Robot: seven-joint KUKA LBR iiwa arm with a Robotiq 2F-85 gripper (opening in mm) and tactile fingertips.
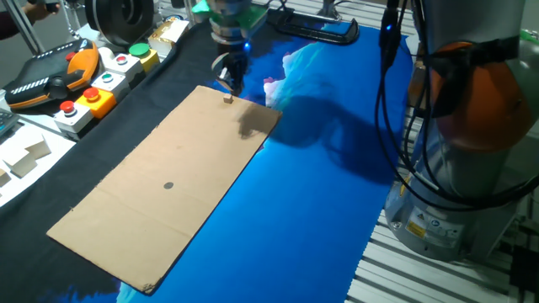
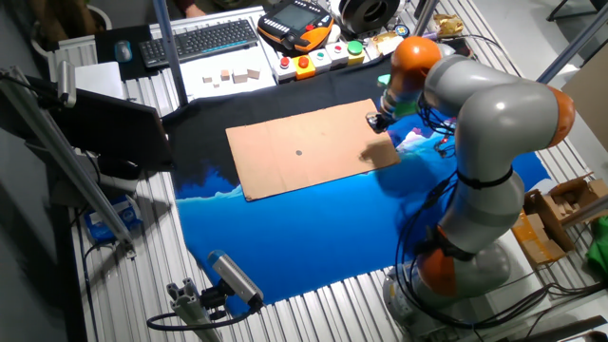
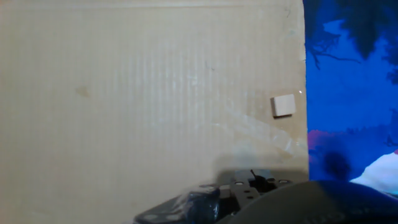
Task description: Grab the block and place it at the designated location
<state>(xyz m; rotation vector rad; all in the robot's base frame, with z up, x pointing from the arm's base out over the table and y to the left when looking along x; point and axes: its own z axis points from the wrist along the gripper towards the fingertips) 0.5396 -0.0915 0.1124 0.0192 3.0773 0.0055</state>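
Observation:
The block (image 1: 228,99) is a tiny tan cube lying on the brown cardboard sheet (image 1: 168,168) near its far right corner. In the hand view the block (image 3: 283,105) sits close to the sheet's right edge. It is too small to make out in the other fixed view. My gripper (image 1: 232,82) hangs just above the block, apart from it, with its jaws seemingly open and empty; it also shows in the other fixed view (image 2: 377,121). The designated location is a small dark grey dot (image 1: 168,186) mid-sheet, far from the block, and it shows in the other fixed view too (image 2: 298,152).
Button boxes (image 1: 93,88) and an orange teach pendant (image 1: 42,80) stand left of the sheet. White boxes (image 1: 25,156) lie at the far left. A pale pattern is printed on the blue cloth (image 1: 320,194) right of my gripper. The arm's base (image 1: 472,143) is at the right.

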